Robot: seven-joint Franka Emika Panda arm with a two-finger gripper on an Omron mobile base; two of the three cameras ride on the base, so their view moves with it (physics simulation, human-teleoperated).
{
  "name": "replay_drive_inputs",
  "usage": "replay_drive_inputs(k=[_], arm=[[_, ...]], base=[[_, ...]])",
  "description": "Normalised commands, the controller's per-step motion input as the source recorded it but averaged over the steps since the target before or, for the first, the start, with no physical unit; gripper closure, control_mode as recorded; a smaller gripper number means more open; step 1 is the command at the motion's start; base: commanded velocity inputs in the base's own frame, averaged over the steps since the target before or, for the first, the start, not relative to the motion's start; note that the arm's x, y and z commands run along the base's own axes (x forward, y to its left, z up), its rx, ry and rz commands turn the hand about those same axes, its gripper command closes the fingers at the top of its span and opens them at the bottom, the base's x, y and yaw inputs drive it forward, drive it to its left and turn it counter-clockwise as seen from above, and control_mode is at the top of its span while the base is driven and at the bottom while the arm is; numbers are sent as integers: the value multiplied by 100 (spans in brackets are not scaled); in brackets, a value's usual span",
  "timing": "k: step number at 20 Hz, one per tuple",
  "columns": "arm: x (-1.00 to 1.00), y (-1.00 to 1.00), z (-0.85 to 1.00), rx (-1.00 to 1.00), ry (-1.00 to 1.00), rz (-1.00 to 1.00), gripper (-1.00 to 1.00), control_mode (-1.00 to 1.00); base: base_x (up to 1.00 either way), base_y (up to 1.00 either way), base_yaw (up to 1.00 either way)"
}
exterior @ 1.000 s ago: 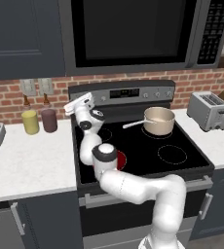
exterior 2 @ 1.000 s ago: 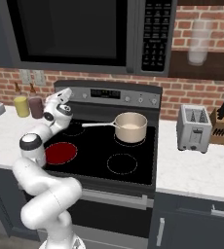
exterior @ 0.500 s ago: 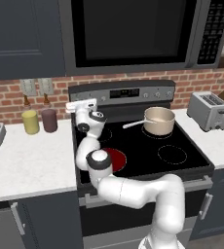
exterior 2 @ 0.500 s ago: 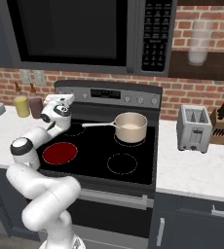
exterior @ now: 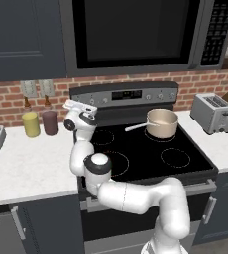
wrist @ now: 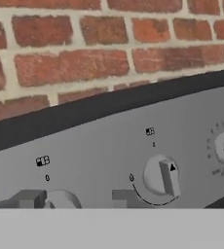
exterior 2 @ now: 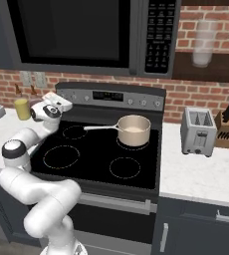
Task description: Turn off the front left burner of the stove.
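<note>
The stove (exterior: 146, 145) (exterior 2: 100, 148) is a black glass-top range with a grey back panel (wrist: 99, 151). Its front left burner (exterior: 114, 163) (exterior 2: 61, 157), the widest dotted ring, has a black disc with no glow. My gripper (exterior: 92, 116) (exterior 2: 62, 104) is up at the left end of the back panel. In the hand view the gripper (wrist: 77, 199) has its dark fingertips (wrist: 31, 198) apart on either side of a small grey knob (wrist: 61, 199). A gap shows on the knob's right side. A second knob (wrist: 162, 176) with a raised pointer sits to the right.
A steel pot (exterior: 161, 122) (exterior 2: 134, 130) with a long handle stands on the back right burner. A toaster (exterior: 212, 113) (exterior 2: 198, 132) is on the right counter, two jars (exterior: 30, 124) on the left. The microwave (exterior: 136, 34) hangs overhead.
The front left burner's disc has gone from glowing red to black. The hand has shifted slightly at the panel's left end and the elbow has swung left.
</note>
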Motion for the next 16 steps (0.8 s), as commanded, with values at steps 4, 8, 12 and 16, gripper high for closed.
replay_drive_inputs(k=[4, 8, 12, 16], arm=[[0, -100, 9, 43, 10, -58, 100, -100], [0, -100, 6, 41, 9, -58, 100, -100], [0, -100, 4, 40, 10, -59, 100, -100], [-8, -96, -1, 33, 8, -62, 100, -100]], base=[[0, 0, 0], [0, 0, 0], [0, 0, 0], [0, 0, 0]])
